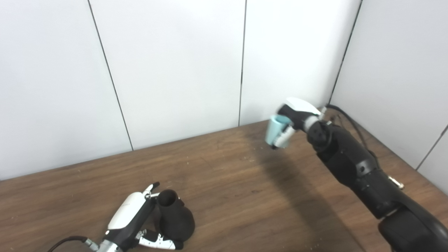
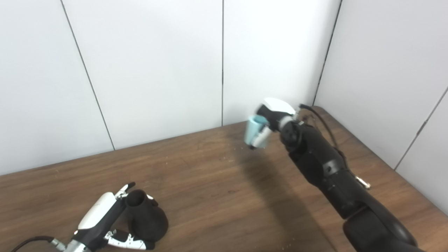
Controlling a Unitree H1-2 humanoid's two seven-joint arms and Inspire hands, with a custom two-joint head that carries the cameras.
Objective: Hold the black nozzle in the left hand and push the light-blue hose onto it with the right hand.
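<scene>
Lower left of frame: left hand (image 1: 134, 218) sits low on the wooden table (image 1: 245, 182), arm coming in from the bottom edge w/ a dark cable trailing behind the wrist. Its fingers wrap the black nozzle (image 1: 175, 218), so it's clamped on it: white-backed palm lies along the nozzle's left side, white fingertips (image 1: 157, 241) curl under the wide base at the bottom, and another finger pokes up past the rim. Nozzle is bell-shaped, wide base toward the bottom of the frame, narrow open neck pointing up & slightly left; the round mouth is visible and unobstructed. Base looks to rest on or just above the tabletop; can't tell which.

Upper right of centre: right hand (image 1: 297, 119) is raised above the table's far edge, near the wall corner, at the end of a long black forearm that runs diagonally up from the lower right. It's closed around the light-blue hose (image 1: 276, 131); fingers cover the hose's right side, w/ the left side bare. Hose piece is short, tube-like, its open end facing up. A soft shadow of the arm falls across the table below.

Hose & nozzle are well apart: nozzle lower left, hose upper right, bare wood between them. White wall panels (image 1: 175, 70) w/ dark seams fill the top half.
</scene>
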